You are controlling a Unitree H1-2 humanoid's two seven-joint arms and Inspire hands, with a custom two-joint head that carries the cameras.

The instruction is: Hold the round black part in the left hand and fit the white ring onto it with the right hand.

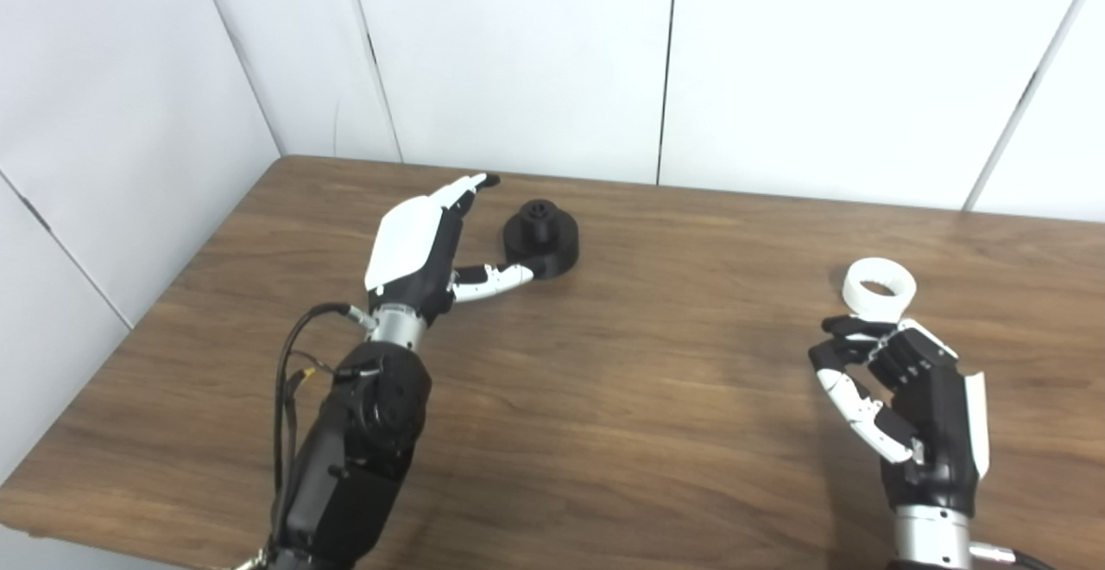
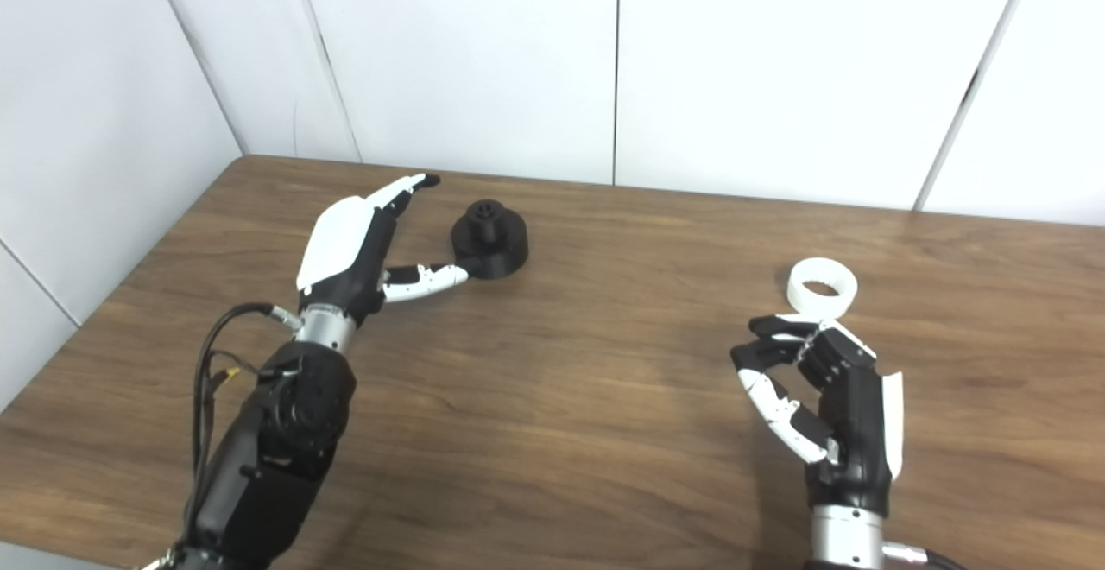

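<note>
No readable text, labels, brands, nos. or signs anywhere in either view.
</note>
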